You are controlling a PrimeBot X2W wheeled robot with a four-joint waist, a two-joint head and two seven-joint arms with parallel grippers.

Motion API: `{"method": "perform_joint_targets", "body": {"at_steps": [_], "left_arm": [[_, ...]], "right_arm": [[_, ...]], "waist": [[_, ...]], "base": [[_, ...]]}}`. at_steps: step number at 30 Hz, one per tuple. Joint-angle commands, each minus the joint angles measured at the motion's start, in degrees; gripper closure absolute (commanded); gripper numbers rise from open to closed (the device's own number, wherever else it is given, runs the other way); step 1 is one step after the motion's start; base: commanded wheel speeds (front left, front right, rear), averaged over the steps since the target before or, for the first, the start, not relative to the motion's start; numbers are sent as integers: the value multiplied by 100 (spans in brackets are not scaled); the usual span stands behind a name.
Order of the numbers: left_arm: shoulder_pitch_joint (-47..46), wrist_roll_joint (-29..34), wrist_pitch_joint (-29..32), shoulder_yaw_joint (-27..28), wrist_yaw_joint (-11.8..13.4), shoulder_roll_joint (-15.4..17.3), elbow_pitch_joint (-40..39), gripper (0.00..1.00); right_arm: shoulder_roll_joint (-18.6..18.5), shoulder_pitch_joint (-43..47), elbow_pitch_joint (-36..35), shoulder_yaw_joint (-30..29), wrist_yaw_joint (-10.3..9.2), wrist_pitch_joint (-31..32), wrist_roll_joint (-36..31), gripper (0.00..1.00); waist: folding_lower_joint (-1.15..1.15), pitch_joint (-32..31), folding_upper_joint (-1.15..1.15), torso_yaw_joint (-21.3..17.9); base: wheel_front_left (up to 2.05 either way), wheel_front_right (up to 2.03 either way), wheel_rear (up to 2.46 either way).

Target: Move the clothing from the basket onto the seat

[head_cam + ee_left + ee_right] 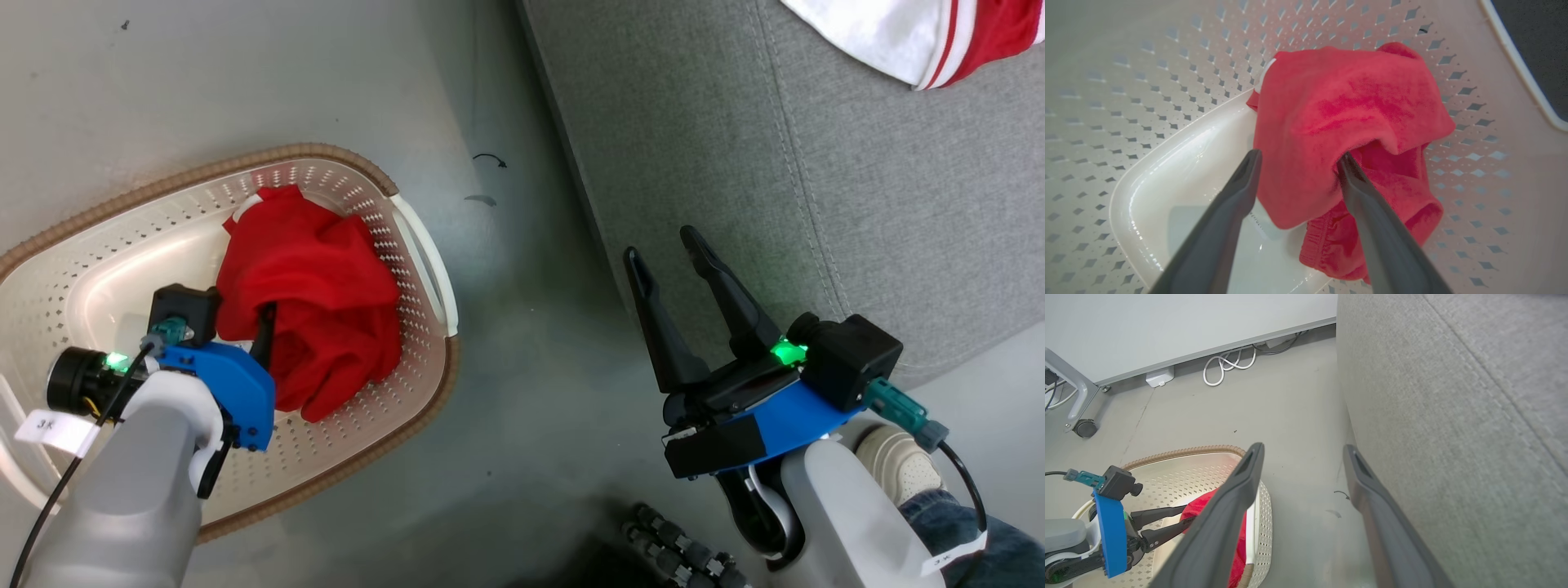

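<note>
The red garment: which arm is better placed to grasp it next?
Left. The left gripper is open inside the basket, fingers astride a fold of the red garment; the right gripper hangs open beside the seat.

Smooth grey floor (522, 408) with a dull sheen, small dark squiggle (490, 156) lying on it, pale wall (1188, 322) behind, looped white cable (1224, 369) and white box (1160, 377) along its foot, grey caster leg (1079, 396) at one side

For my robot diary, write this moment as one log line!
left fingers: open, straddling red garment in laundry basket | right fingers: open, empty | striped garment: on sofa cushion
</note>
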Motion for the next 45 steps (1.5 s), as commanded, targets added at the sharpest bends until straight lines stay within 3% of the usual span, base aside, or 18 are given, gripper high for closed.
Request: {"method": "perform_joint_targets", "body": {"at_steps": [1,6,7,8,30,37,45], "left_arm": [[-169,39,54,-36,58,-17,117,0],[-372,51,99,-92,60,-119,336,0],[-404,49,132,-107,58,-141,404,20],[-435,25,193,-121,45,-179,468,100],[-597,-423,-215,-192,-54,-406,913,100],[-243,-713,-391,-302,-55,-796,844,100],[297,-1143,-516,-813,-56,-987,289,100]], "right_arm": [[7,-3,-8,-29,3,-34,32,0],[7,89,-41,-73,3,-35,-5,0],[7,102,-52,-81,3,-35,-8,0],[7,110,-64,-86,3,-36,-11,0],[6,-133,6,91,3,-38,-58,0],[6,-159,204,58,3,-30,-274,0],[3,34,354,-36,3,208,-508,0]], "waist": [[-1,28,0,19],[-1,69,0,46],[-1,76,0,51],[-1,79,0,55],[-1,-138,0,135],[-1,-830,0,453],[-1,-1869,0,921]], "base": [[0,0,0],[0,0,0],[0,0,0],[0,0,0],[0,0,0],[0,0,0],[0,0,0]]}}
